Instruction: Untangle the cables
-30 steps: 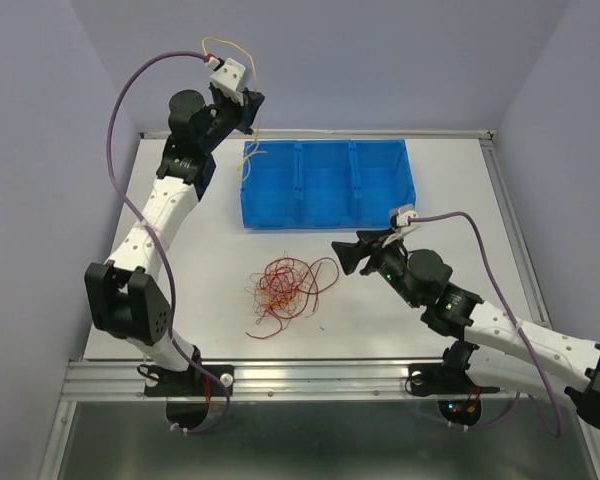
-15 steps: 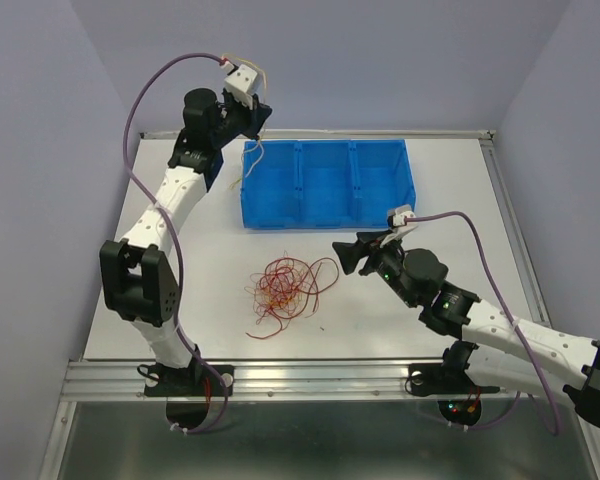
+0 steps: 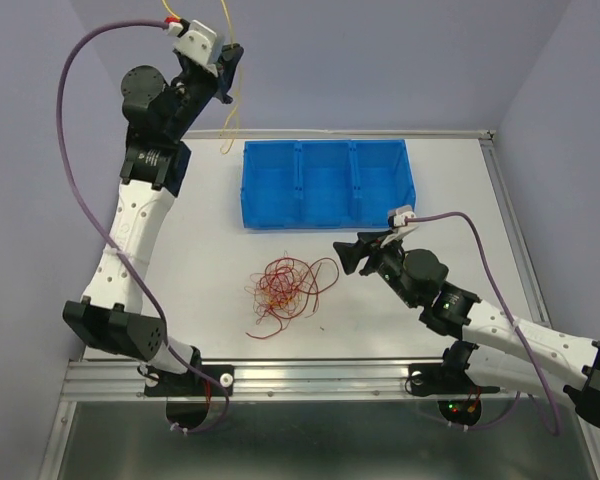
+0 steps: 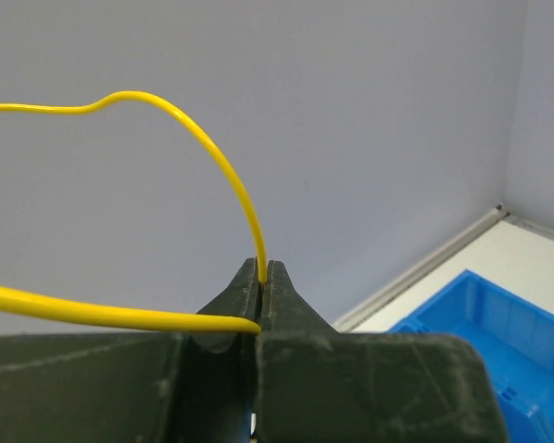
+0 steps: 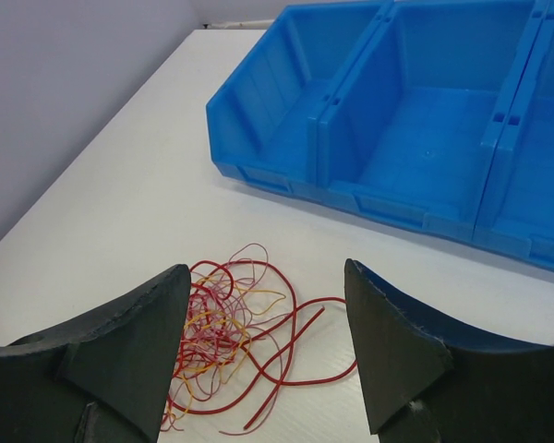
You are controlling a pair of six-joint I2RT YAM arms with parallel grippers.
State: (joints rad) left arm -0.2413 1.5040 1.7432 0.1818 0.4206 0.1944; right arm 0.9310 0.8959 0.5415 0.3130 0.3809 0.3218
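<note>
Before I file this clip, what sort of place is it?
Probably a lab robot test cell: plain walls enclose a white table carrying a blue bin and a staged tangle of cables.

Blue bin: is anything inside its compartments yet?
All three compartments of the blue bin show bare floors, nothing inside. Its near wall hides a thin strip of each.

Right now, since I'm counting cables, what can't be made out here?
- Left wrist view: both runs of the yellow wire leave the left edge; ends unseen.
- Top view: strands of the tangle are too thin and overlapped to count.
- Right wrist view: a finger of the right pincer hides the tangle's left side; the edge cuts off the blue bin.
</note>
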